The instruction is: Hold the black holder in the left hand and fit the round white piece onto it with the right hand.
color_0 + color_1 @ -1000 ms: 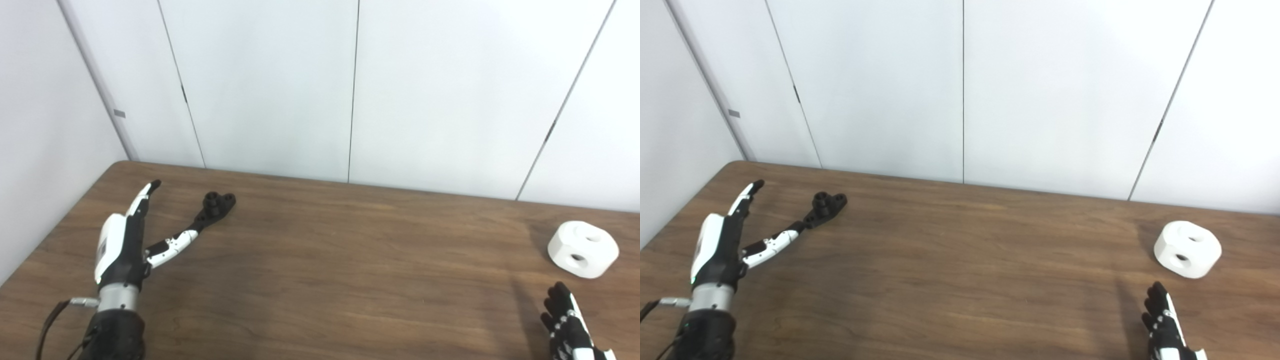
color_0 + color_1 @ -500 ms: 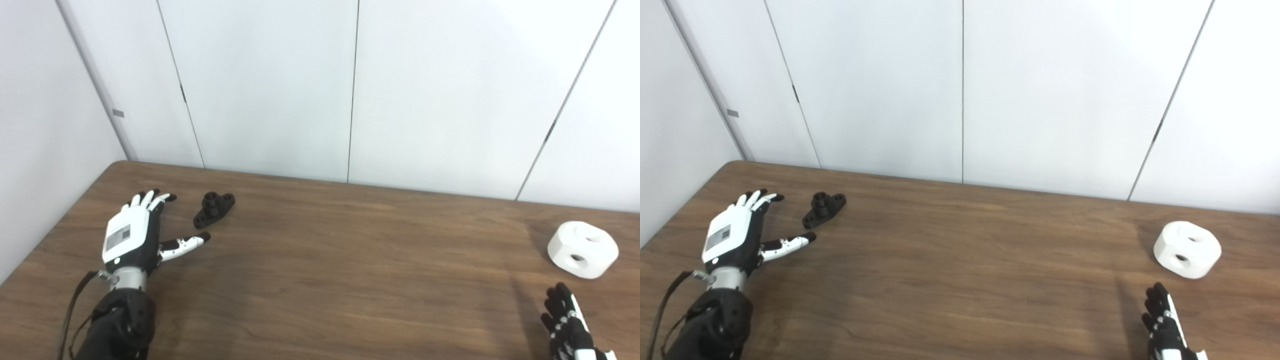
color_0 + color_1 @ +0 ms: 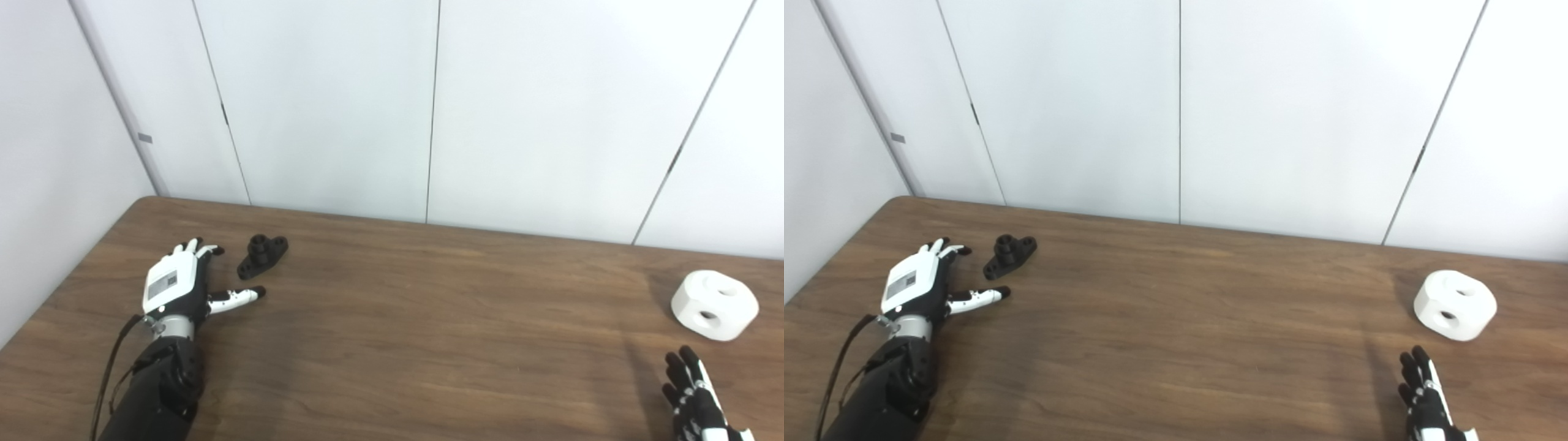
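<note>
Lying untouched at the left of the frame, the black holder [image 3: 263,256] sits just beside the left hand [image 3: 177,285], fingers spread, holding nothing. Round white piece [image 3: 714,305] rests far right on the worktop [image 3: 429,331]; right hand [image 3: 698,404] below it, fingers apart, empty. Nothing between.

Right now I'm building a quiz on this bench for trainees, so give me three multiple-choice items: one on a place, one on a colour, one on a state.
1. Where does the black holder lie?
A. far left of the table
B. beside the white piece
C. in a hand

2. What colour is the round piece?
A. black
B. white
C. red

3. How is the left hand?
A. shut on the holder
B. shut on the white piece
C. open, holding nothing

Key: 1 A, it rests on the wood near the left hand; 2 B, it is plainly white, with holes; 3 C, its fingers are spread beside the holder, with wood showing between them.
</note>
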Motion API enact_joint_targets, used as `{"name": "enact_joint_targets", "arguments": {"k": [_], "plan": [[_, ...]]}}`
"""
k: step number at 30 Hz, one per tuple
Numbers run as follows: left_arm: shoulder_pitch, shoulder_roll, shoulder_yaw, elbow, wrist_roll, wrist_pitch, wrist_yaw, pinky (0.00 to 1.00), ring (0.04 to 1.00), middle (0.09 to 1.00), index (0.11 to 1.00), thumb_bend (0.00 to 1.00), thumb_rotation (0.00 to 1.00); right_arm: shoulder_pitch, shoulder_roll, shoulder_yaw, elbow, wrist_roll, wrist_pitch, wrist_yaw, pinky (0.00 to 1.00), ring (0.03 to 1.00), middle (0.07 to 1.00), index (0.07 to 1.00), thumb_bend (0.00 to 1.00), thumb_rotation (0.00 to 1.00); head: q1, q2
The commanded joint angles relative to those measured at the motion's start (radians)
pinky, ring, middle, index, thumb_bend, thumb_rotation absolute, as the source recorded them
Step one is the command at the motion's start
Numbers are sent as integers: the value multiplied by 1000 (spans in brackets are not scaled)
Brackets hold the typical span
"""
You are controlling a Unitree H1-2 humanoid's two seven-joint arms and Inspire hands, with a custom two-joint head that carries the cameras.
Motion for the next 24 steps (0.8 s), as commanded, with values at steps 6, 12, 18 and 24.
{"name": "enact_joint_targets", "arguments": {"k": [6,12,18,24], "plan": [[-74,29,1,49,-46,-30,37,1000,1000,975,838,907,488,120,30,23,42,-2,-23,-8,1000,1000,972,1000,626,1000,-10,-2],[-105,34,-12,80,-66,-38,37,1000,1000,971,828,909,478,123,33,27,40,-3,-22,-6,1000,1000,973,1000,631,1000,-13,-1],[-131,34,-27,99,-70,-43,36,1000,1000,963,804,912,463,126,38,30,32,-18,-15,-13,1000,1000,972,1000,625,1000,-11,6],[-155,33,-49,126,-64,-44,38,1000,1000,959,790,914,464,130,43,33,23,-21,-7,-15,1000,1000,972,1000,633,1000,-13,15]]}}
